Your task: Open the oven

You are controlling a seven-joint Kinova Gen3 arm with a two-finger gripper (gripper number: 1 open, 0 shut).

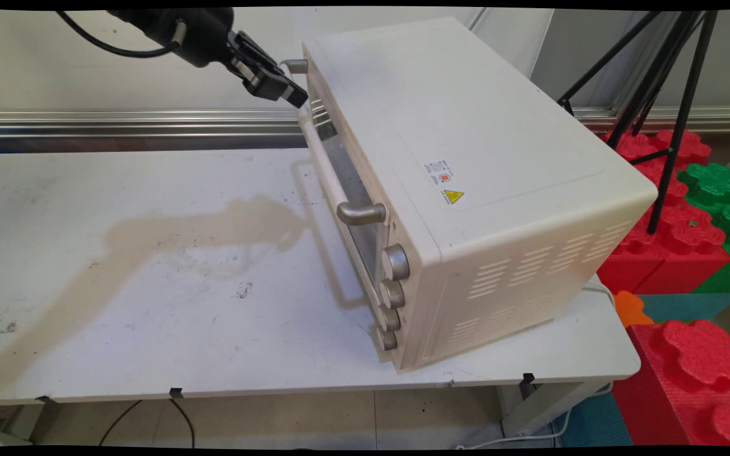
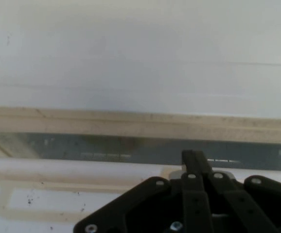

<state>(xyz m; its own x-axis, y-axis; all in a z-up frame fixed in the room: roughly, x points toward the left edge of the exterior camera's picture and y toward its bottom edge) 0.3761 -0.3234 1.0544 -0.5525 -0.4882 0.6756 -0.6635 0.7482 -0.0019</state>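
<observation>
Claw (image 1: pixel 294 95) at oven (image 1: pixel 466 183) door handle (image 1: pixel 327 168) far end, grip state unclear, handle running near-to-far.

the oven (image 1: pixel 466 190) sat on the right part of the bench (image 1: pixel 149 285). the tool (image 1: pixel 292 95) was at the far end of the oven's door handle (image 1: pixel 327 164).

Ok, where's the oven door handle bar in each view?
Main view: the handle bar runs diagonally down the oven's front, upper centre, its top end at the pincer.
Hand view: pale bar across the lower left.
Shared landmark: the door's glass window.
</observation>
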